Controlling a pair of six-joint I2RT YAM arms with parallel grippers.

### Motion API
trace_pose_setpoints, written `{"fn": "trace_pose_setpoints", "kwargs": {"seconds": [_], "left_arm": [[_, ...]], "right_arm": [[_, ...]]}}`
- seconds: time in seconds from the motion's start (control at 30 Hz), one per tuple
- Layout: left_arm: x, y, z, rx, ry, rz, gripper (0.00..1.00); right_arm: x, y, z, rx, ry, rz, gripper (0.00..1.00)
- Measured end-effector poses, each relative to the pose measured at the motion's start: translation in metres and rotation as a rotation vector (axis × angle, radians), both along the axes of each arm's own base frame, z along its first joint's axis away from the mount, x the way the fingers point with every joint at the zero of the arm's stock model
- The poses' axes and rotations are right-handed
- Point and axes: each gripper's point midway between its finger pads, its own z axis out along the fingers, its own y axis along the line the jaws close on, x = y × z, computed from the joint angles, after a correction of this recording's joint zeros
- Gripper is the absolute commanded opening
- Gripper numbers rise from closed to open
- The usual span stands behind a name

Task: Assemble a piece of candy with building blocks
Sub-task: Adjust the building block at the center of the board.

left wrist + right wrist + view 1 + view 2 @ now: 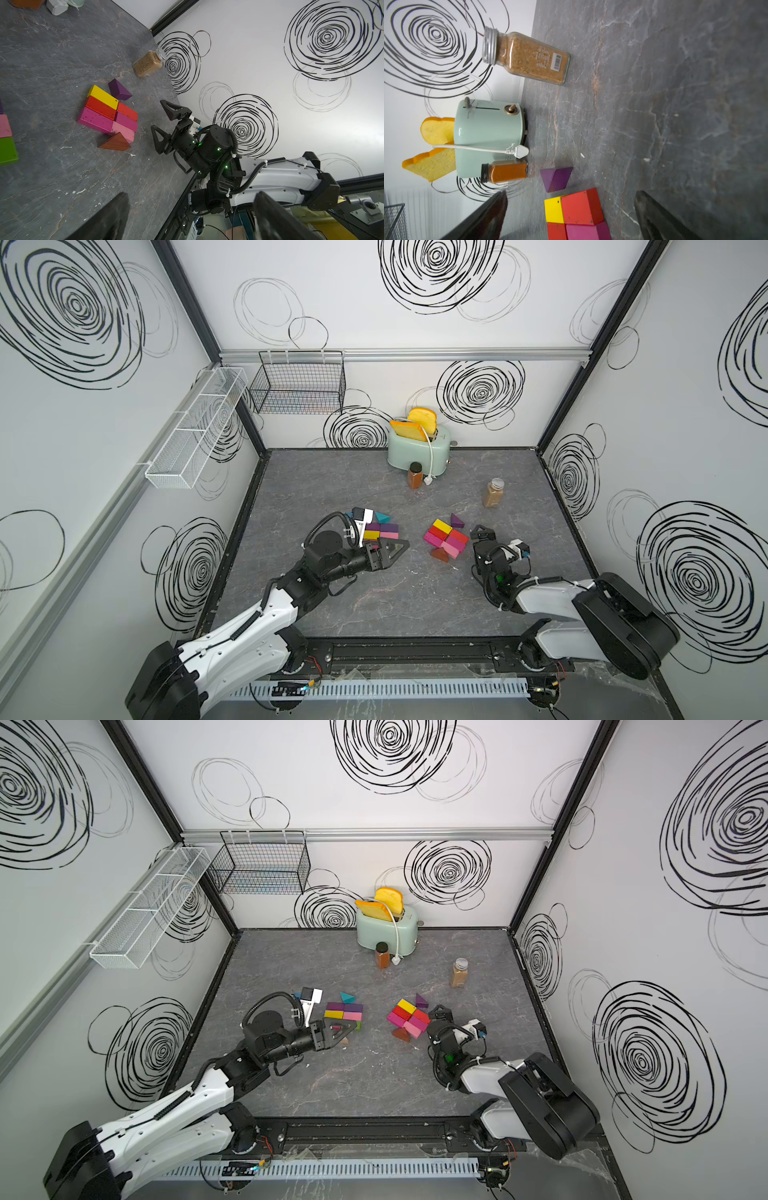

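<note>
L gripper [400,549] was spread wide, empty; pink-purple block cluster [381,531] sat just beyond its fingers, perhaps partly beneath. R gripper [481,534] was wide open too, nothing held, red-yellow block cluster [446,538] just beside its tips. Below both: dark grey marbled tabletop [415,597]; white walls [415,344] w/ black swirls around.

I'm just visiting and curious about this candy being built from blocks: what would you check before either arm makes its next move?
1. Left gripper open and empty, by the left block cluster: ok.
2. Right gripper open and empty, beside the right block cluster: ok.
3. Brown wedge resting against the pink brick: ok.
4. Purple wedge flush against the yellow brick: no.
5. Silver-lidded spice jar and dark-lidded spice jar standing apart from both clusters: ok.
</note>
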Motion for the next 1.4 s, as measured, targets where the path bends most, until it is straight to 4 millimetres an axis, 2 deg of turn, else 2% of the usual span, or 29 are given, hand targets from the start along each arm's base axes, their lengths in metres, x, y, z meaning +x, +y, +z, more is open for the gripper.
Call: {"fn": "trace_pose_setpoints", "kwargs": {"seconds": [0.1,0.17,0.3,0.4,0.57,0.67,0.93,1.4], "left_arm": [[0.0,0.0,0.0,0.0,0.0,-0.001,0.98],[0.0,0.0,0.0,0.0,0.0,-0.001,0.98],[0.001,0.001,0.0,-0.001,-0.001,0.003,0.98],[0.002,0.002,0.0,-0.001,-0.002,0.009,0.98],[0.003,0.004,-0.001,0.001,0.0,0.017,0.98],[0.004,0.005,-0.001,0.001,0.0,0.022,0.98],[0.008,0.005,-0.008,0.014,0.016,0.032,0.98],[0.011,0.006,-0.009,0.02,0.017,0.051,0.98]], "right_arm": [[0.001,-0.01,0.013,-0.021,-0.008,0.042,0.99],[0.005,-0.019,0.015,-0.044,0.004,0.089,0.99],[0.003,-0.023,-0.002,-0.112,0.098,0.226,0.99],[0.006,-0.007,-0.012,-0.158,0.17,0.375,0.99],[0.019,0.027,-0.012,-0.184,0.186,0.582,0.99],[0.014,0.038,-0.017,-0.196,0.194,0.647,0.99],[-0.002,0.055,-0.025,-0.204,0.198,0.729,0.99],[0.004,0.078,-0.024,-0.19,0.136,0.78,0.99]]}}
